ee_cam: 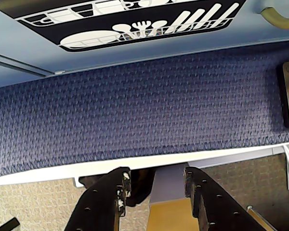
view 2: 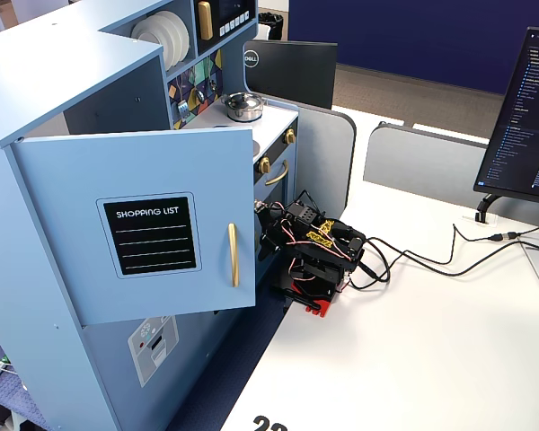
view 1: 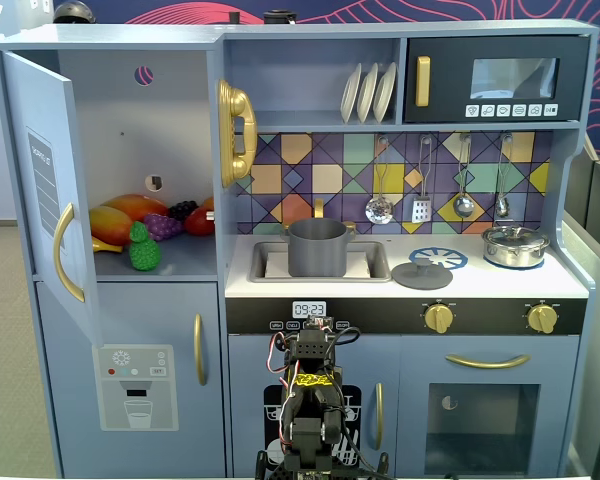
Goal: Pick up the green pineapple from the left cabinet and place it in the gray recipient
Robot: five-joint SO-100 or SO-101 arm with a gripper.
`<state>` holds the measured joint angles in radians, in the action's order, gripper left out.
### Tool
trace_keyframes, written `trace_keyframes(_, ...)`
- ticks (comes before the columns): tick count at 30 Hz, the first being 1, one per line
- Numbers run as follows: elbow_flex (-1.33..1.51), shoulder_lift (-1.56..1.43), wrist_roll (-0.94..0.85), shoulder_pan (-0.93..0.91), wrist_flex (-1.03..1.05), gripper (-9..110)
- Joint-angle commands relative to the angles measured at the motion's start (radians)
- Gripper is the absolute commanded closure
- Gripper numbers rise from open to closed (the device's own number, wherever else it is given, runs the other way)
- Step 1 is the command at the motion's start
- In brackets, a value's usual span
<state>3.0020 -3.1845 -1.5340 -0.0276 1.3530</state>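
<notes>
The green pineapple point(view 1: 144, 248) stands at the front of the shelf in the open left cabinet point(view 1: 140, 150), whose blue door point(view 1: 50, 190) is swung wide; the door also shows in a fixed view point(view 2: 153, 233). The gray recipient point(view 1: 316, 247) stands in the sink to the right of the cabinet. My arm point(view 1: 315, 400) is folded low in front of the kitchen, far below both, and sits on the white table point(view 2: 314, 256). In the wrist view my gripper point(ee_cam: 156, 178) is open and empty, pointing down at blue carpet. The door hides the pineapple in the side fixed view.
An orange-yellow mango point(view 1: 115, 222), purple grapes point(view 1: 163, 225) and a red fruit point(view 1: 200, 221) lie behind the pineapple. A flat gray lid point(view 1: 421, 274) and a shiny silver pot point(view 1: 515, 245) sit on the counter. A monitor point(view 2: 521, 108) and cables point(view 2: 431, 256) are on the white table.
</notes>
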Motion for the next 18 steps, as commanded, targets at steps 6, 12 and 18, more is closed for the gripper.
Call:
trace_keyframes(6, 0.000, 0.006, 0.012, -0.040, 0.176, 101)
trace_keyframes(12, -0.003, 0.008, -0.025, 0.055, 0.144, 101)
trace_keyframes(18, -0.221, 0.058, 0.072, 0.526, -0.175, 101)
